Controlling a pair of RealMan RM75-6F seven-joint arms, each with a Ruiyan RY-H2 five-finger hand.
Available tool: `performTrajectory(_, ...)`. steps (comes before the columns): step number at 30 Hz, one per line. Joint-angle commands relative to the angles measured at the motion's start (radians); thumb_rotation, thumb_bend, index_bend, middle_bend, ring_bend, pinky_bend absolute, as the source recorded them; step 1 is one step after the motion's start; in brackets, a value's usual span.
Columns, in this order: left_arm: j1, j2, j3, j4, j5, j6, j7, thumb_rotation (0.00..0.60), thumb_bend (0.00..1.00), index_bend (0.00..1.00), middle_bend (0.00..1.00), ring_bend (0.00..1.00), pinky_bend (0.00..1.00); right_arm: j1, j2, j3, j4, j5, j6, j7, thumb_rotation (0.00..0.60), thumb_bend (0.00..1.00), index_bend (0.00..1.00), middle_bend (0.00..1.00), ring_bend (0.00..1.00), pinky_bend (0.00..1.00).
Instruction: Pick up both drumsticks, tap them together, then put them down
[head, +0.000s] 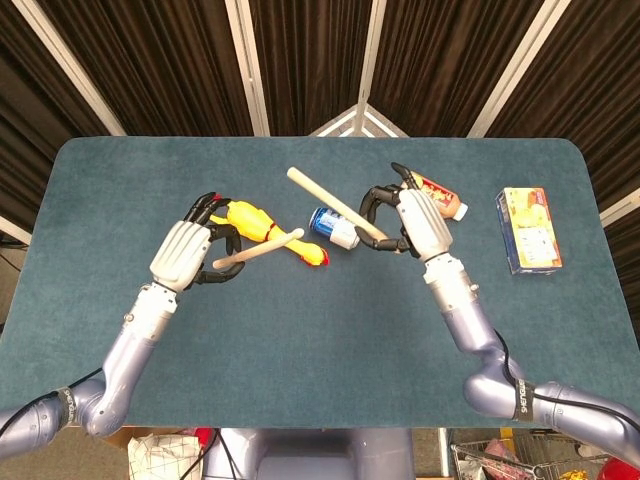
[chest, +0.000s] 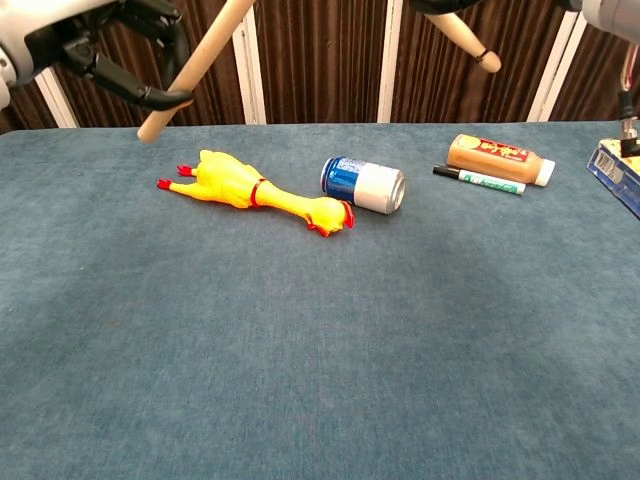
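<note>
Drumsticks are both off the table (head: 330, 330) in the head view. The left hand (head: 185, 255) has its fingers wrapped around the left drumstick (head: 262, 248), which points toward the middle, its tip above the rubber chicken (head: 262, 226). The right hand (head: 415, 222) grips the right drumstick (head: 330, 200), which slants up and leftward over the blue can (head: 335, 228). The two sticks' tips are near each other but apart. Behind the right hand lies a brown bottle (head: 442, 196), and a yellow box (head: 528, 230) sits well to the right

From the chest view, the left hand (chest: 95, 40) shows at the upper left, black fingers (chest: 150, 92) closed on the left drumstick (chest: 190, 68), which tilts up to the right and leaves the frame. Only the butt of the right drumstick (chest: 465, 38) shows at the top; its hand is mostly out of frame. On the table (chest: 320, 360) lie the rubber chicken (chest: 255, 190), the blue can (chest: 365, 185) on its side, the brown bottle (chest: 500, 158) with a marker (chest: 480, 180) just in front, and the box edge (chest: 620, 170)
</note>
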Motion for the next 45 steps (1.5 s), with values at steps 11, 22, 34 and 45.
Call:
performTrajectory(11, -0.048, -0.013, -0.033, -0.082, -0.09, -0.03, 0.085, 0.6, 0.45, 0.63, 0.62, 0.13, 0.0, 0.0, 0.003, -0.081, 0.048, -0.18, 0.042, 0.144, 0.6, 0.47, 0.7, 0.66, 0.45, 0.0)
performTrajectory(22, -0.085, -0.047, -0.05, -0.123, -0.149, -0.031, 0.14, 0.6, 0.45, 0.63, 0.62, 0.13, 0.0, 0.006, 0.012, -0.107, 0.041, -0.197, 0.053, 0.134, 0.6, 0.47, 0.7, 0.66, 0.45, 0.0)
performTrajectory(34, -0.104, -0.043, -0.066, -0.146, -0.246, -0.013, 0.224, 0.6, 0.45, 0.63, 0.62, 0.13, 0.0, 0.008, 0.029, -0.124, 0.024, -0.221, 0.072, 0.149, 0.6, 0.48, 0.7, 0.66, 0.45, 0.0)
performTrajectory(45, -0.121, -0.034, -0.064, -0.171, -0.286, -0.019, 0.249, 0.6, 0.45, 0.64, 0.63, 0.13, 0.0, 0.016, 0.035, -0.134, 0.024, -0.217, 0.072, 0.132, 0.6, 0.48, 0.7, 0.67, 0.45, 0.0)
